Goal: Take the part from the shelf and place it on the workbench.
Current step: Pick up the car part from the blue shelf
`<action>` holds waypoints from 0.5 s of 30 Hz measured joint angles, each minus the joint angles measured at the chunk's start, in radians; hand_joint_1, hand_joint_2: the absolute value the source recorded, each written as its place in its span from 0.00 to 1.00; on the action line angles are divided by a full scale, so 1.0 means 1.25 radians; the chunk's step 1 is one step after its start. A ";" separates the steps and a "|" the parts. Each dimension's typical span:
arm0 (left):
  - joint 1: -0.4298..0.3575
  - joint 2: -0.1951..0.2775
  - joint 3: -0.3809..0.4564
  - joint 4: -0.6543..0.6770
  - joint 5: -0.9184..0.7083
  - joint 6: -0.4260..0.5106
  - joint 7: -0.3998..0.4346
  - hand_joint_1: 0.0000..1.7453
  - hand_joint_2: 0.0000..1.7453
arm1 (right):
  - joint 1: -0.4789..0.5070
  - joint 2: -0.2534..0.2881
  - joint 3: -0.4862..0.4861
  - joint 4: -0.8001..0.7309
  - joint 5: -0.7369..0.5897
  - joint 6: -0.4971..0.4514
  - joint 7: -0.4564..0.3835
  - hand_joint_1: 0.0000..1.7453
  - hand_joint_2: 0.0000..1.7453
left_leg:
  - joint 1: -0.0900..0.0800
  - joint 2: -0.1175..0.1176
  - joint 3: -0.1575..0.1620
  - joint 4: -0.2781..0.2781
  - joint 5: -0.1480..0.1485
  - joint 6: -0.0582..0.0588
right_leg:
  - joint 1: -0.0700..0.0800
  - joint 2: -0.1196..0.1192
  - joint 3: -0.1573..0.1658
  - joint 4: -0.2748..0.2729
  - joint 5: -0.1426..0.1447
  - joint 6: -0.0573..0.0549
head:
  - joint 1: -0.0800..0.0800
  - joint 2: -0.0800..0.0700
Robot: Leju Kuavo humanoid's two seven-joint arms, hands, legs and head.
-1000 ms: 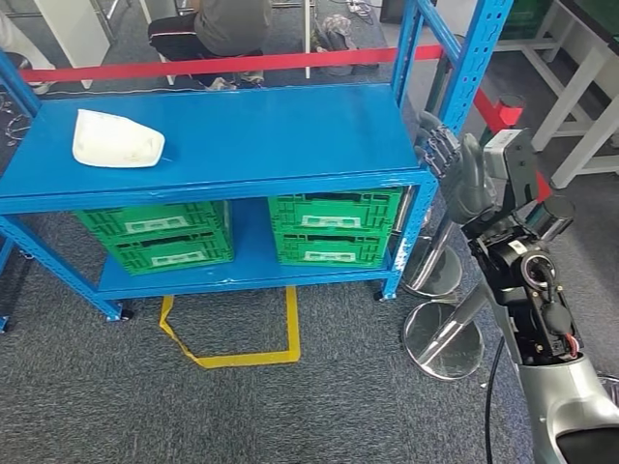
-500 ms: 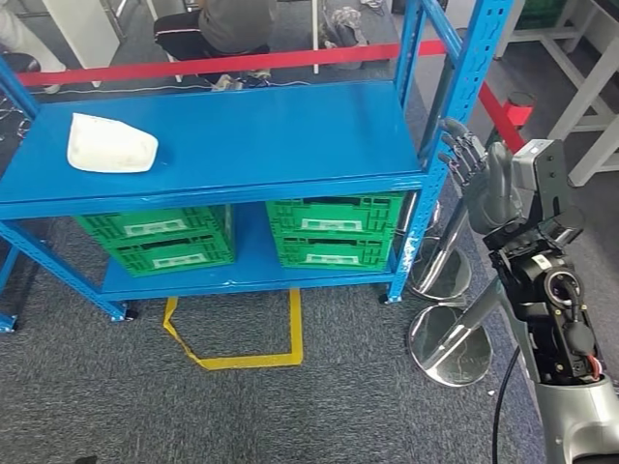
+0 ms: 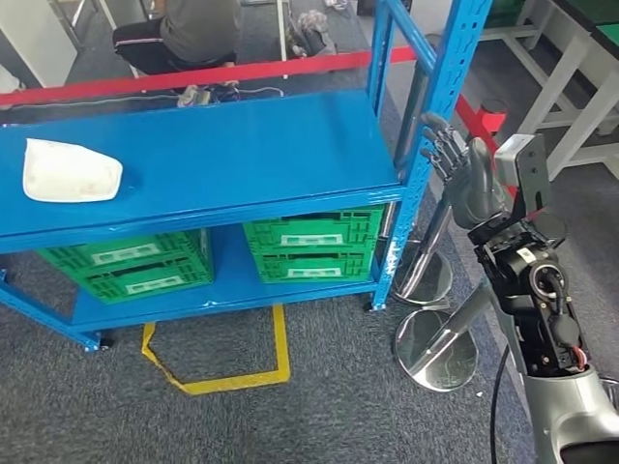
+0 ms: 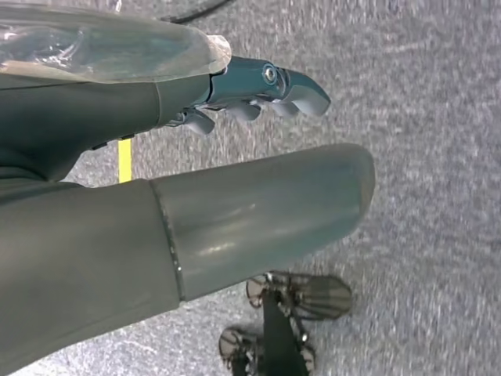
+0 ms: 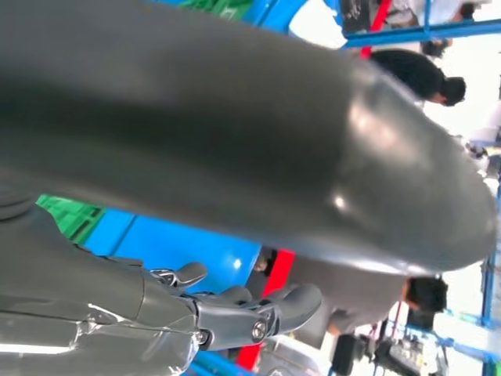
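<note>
A white moulded part (image 3: 71, 171) lies at the left end of the blue shelf's top board (image 3: 219, 155). My right hand (image 3: 459, 166) is raised beside the shelf's right upright post (image 3: 430, 106), fingers spread, holding nothing, far from the part. The right wrist view shows the same hand (image 5: 236, 196) with its thumb and dark fingers apart against the blue shelf. In the left wrist view my left hand (image 4: 225, 149) hangs over grey carpet, fingers extended and nothing in them.
Four green crates (image 3: 313, 245) (image 3: 128, 268) sit on the lower shelf board. A red barrier tape (image 3: 183, 77) runs behind the shelf, with a seated person (image 3: 186, 29) beyond it. Round metal stand bases (image 3: 434, 348) lie on the carpet right of the shelf. Yellow floor tape (image 3: 280, 338) marks the carpet.
The whole view has shifted, so the camera has moved: the shelf and part now sit further left in the picture. My right hand stays raised by the right post.
</note>
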 joint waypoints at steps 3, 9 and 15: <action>0.001 -0.002 0.000 0.000 0.003 -0.001 -0.001 0.00 0.00 | -0.003 0.000 -0.001 -0.003 0.001 0.002 0.000 0.00 0.00 | 0.007 -0.001 0.037 -0.021 -0.010 0.004 | 0.000 -0.011 -0.030 0.075 -0.021 0.010 | 0.005 0.000; 0.009 -0.007 0.000 0.000 0.005 -0.001 -0.001 0.00 0.00 | 0.003 0.001 0.000 -0.003 0.005 0.008 0.001 0.00 0.00 | 0.011 -0.001 0.106 -0.024 -0.060 -0.002 | -0.010 -0.018 -0.147 0.158 -0.020 0.030 | 0.023 0.000; 0.010 -0.010 0.000 0.000 0.006 -0.001 -0.002 0.00 0.00 | 0.000 0.002 -0.001 -0.001 0.013 0.011 0.002 0.00 0.00 | 0.013 0.000 0.147 -0.013 -0.098 -0.029 | -0.004 -0.024 -0.106 0.021 0.083 -0.007 | 0.023 0.000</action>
